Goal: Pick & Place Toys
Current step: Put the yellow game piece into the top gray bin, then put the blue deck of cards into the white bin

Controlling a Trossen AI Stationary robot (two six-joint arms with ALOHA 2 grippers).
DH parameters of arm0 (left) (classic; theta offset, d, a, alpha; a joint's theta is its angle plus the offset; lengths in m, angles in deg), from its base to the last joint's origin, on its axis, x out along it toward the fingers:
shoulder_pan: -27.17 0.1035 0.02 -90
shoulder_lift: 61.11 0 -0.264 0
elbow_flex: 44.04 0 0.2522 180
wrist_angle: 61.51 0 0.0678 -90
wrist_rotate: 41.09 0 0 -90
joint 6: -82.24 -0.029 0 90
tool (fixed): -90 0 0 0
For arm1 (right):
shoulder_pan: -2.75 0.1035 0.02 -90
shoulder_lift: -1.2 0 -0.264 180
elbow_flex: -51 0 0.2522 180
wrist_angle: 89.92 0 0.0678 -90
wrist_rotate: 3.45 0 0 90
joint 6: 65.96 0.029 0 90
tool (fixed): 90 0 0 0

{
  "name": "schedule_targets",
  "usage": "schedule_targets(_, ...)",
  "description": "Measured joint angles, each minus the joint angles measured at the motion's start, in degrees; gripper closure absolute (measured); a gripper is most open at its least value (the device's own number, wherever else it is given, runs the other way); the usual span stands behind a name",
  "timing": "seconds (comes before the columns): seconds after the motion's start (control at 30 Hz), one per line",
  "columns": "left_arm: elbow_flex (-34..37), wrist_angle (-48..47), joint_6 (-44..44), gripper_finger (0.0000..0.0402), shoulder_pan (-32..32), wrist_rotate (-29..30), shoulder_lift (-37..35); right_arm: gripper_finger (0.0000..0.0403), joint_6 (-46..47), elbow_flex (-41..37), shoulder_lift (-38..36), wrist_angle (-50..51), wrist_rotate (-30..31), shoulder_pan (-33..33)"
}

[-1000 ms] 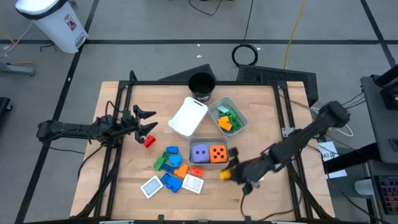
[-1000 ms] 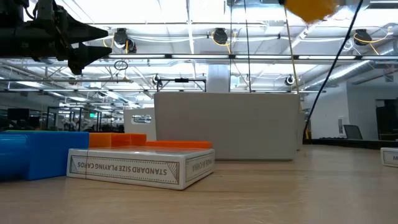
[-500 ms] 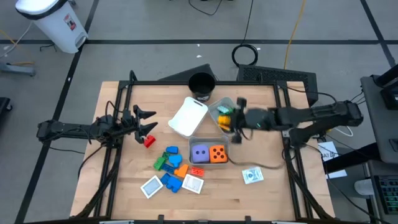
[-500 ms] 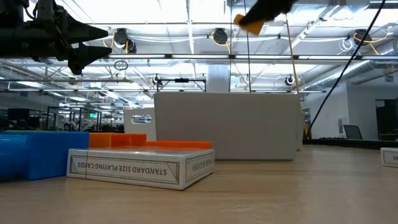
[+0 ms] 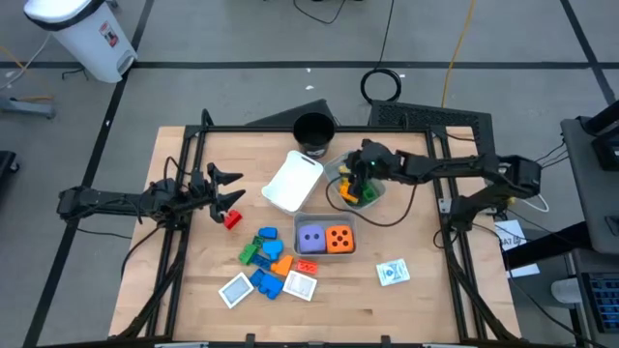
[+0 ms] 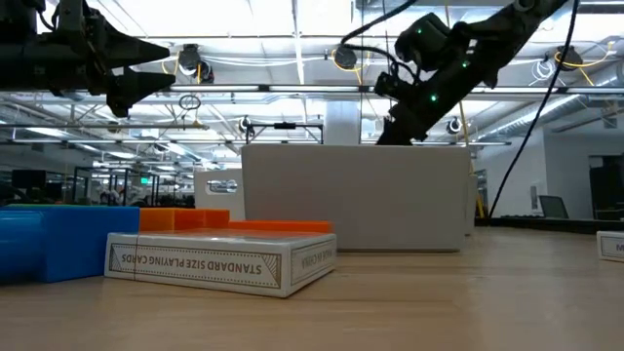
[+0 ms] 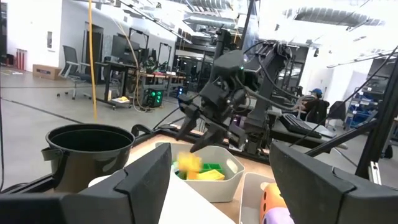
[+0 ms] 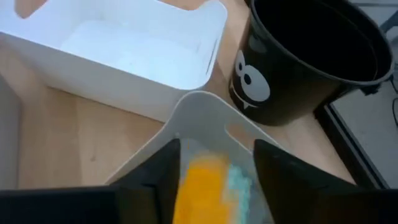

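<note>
The right pincer (image 5: 357, 180), jaws parted over the grey tray (image 5: 375, 176) near the counter's far edge, lets go a yellow block (image 8: 200, 186), light, rigid, best pinched across flat sides.

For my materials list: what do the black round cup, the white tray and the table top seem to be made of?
Black round cup: probably plastic, smooth with a slight sheen and a printed white face.
White tray: looks like moulded plastic, matte, with rounded corners and thin walls.
Table top: appears to be wood, light with visible plank lines; the finish is hard to judge.
</note>
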State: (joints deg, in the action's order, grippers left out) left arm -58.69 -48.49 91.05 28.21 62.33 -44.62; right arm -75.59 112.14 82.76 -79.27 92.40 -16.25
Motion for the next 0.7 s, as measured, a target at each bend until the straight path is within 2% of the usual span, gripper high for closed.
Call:
schedule_targets(0.13, 0.0, 0.0, 0.01, 0.0123, 0.0, 0.02, 0.0, 0.0164, 1.64, -0.07, -1.24, 1.86, -0.02, 1.06)
schedule_targets(0.33, 0.0, 0.0, 0.01, 0.0123, 0.0, 0.03, -0.02, 0.0109, -1.59, 0.01, -10.9, 11.04, 0.0, 8.2)
schedule_targets(0.53, 0.0, -0.02, 0.01, 0.0123, 0.0, 0.02, 0.0, 0.0079, 4.9, 0.02, -20.45, 24.01, 0.0, 22.82)
schedule_targets(0.7, 0.0, -0.01, 0.01, 0.0123, 0.01, 0.01, -0.01, 0.0052, 12.86, 0.0, -21.36, 30.69, 0.19, 39.16)
